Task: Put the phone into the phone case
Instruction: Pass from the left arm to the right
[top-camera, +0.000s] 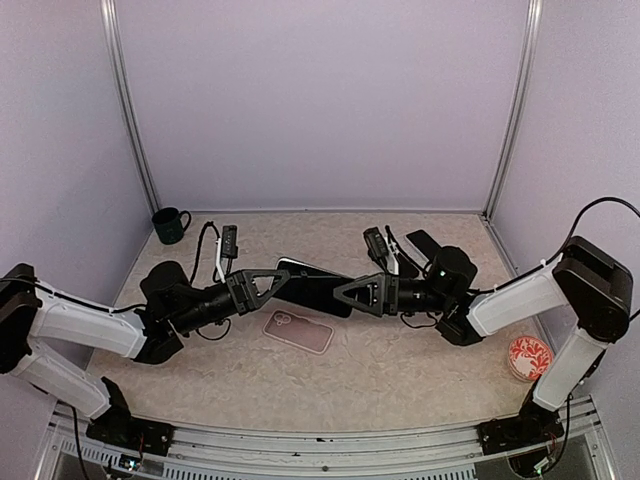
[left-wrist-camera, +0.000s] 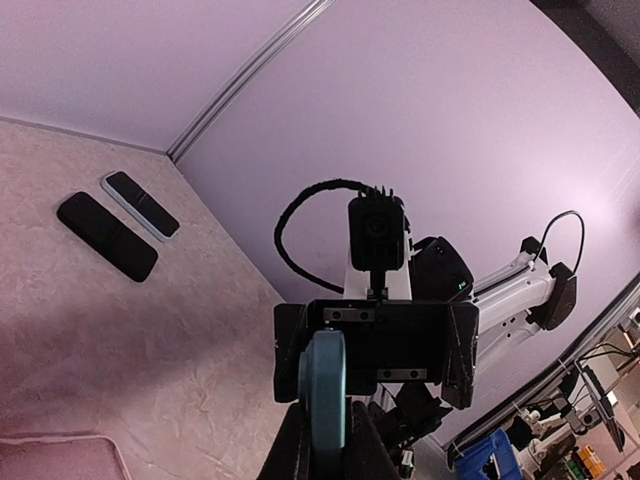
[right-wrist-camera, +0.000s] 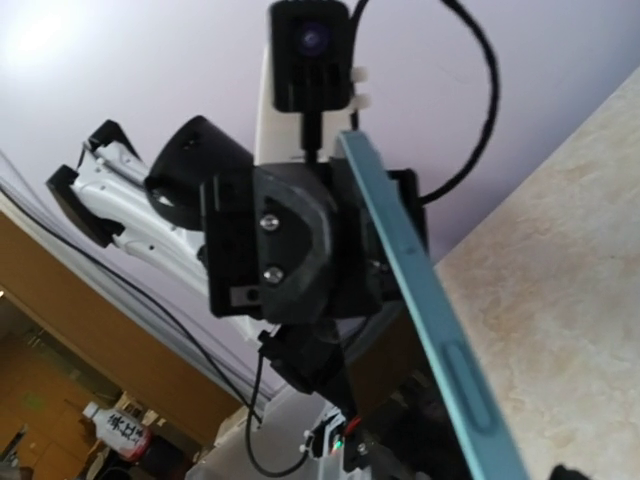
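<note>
The phone (top-camera: 312, 287), black-screened with a teal edge, hangs above the table between the two arms. My left gripper (top-camera: 268, 285) is shut on its left end; in the left wrist view the teal edge (left-wrist-camera: 325, 385) stands upright between the fingers (left-wrist-camera: 290, 452). My right gripper (top-camera: 352, 292) is open, its jaws wide on either side of the phone's right end. The right wrist view shows the phone's edge (right-wrist-camera: 430, 300) running diagonally across. The phone case (top-camera: 298, 331), pinkish and translucent, lies flat on the table just below the phone.
A dark mug (top-camera: 171, 224) stands at the back left. Two spare phones (top-camera: 420, 243) lie at the back right, also in the left wrist view (left-wrist-camera: 107, 235). A red patterned dish (top-camera: 529, 357) sits front right.
</note>
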